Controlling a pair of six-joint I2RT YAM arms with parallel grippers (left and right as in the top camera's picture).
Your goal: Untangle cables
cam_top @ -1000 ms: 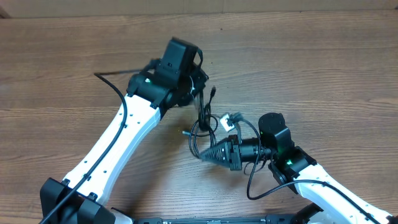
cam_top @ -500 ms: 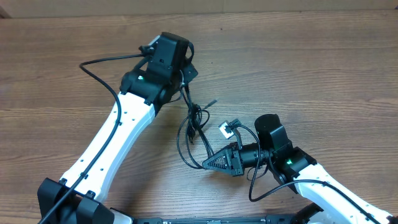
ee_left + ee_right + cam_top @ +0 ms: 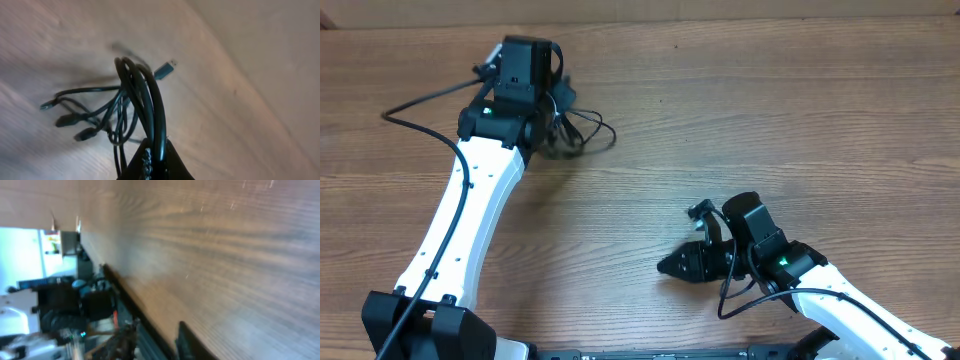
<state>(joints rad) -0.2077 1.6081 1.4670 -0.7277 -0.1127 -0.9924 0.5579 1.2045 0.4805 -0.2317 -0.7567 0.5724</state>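
Your left gripper (image 3: 152, 162), far left, is clamping the cables (image 3: 142, 95) raised so their plug ends (image 3: 65, 120) are dangling apart. Your right gripper (image 3: 670, 267) is moving near right, parted and empty.

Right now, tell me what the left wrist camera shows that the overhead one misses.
Only the left wrist view: the cables pinched in the left gripper, with their separate plugs spread apart. Only overhead: the left arm, the right arm and the right gripper, well apart from the bundle. Both: the bunched cables and the wooden table.
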